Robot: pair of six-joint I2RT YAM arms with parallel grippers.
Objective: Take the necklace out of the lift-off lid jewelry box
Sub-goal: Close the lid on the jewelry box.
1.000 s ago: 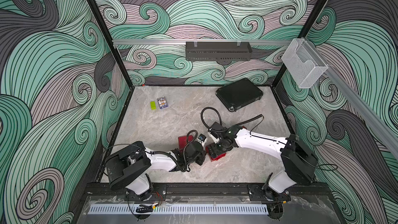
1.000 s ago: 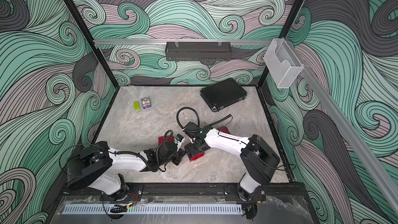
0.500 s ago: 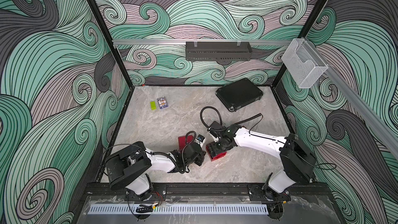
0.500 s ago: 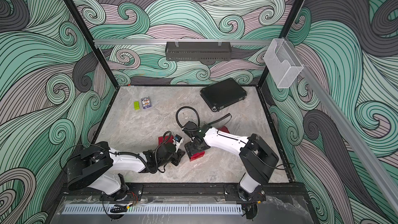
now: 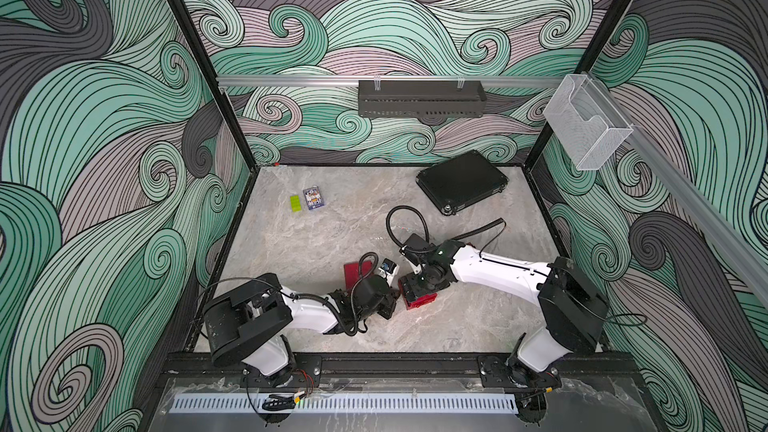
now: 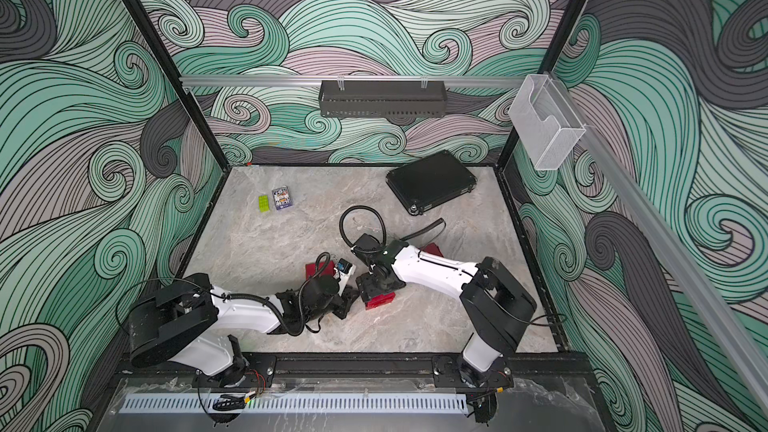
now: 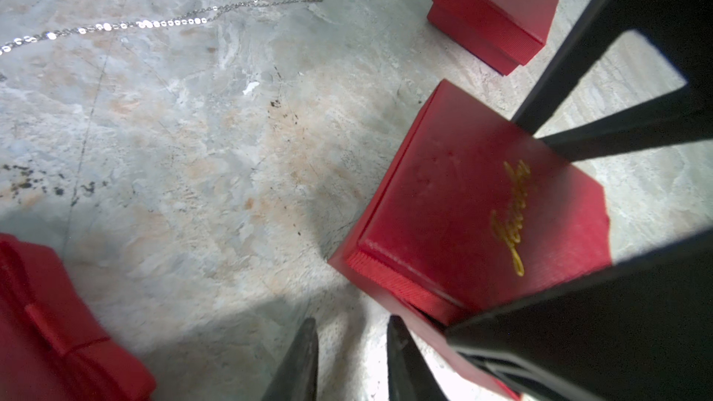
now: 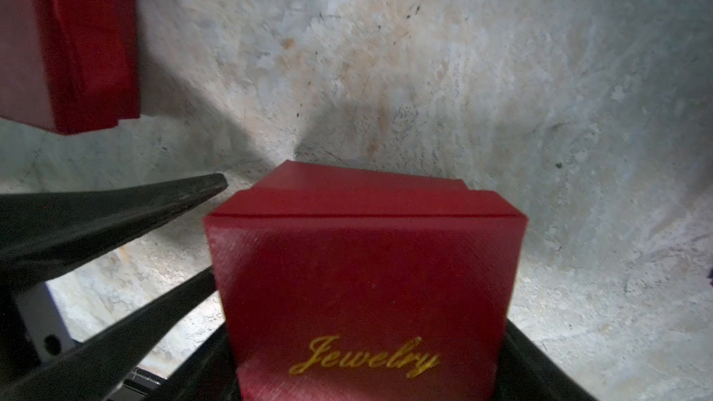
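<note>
Three red boxes (image 7: 497,5), two loose chains (image 7: 154,24), one black case (image 5: 461,187). Task box (image 7: 463,206) well apart from case, squarish, script up, lid (image 8: 366,264) askew. Right pincer (image 5: 417,289) clamps its lid; left pincer (image 7: 353,341) part-open, empty.

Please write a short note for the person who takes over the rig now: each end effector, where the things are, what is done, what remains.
Right end effector: clamped on the gold-lettered lid of the red square cardboard jewelry box; lid seems slightly raised, not off.
Left end effector: open, empty, beside the box.
Necklace: unseen, presumably inside.
Loose silver chains lie on the marble table.
Done: lid grasped.
To do: lift lid off, take necklace out.
</note>
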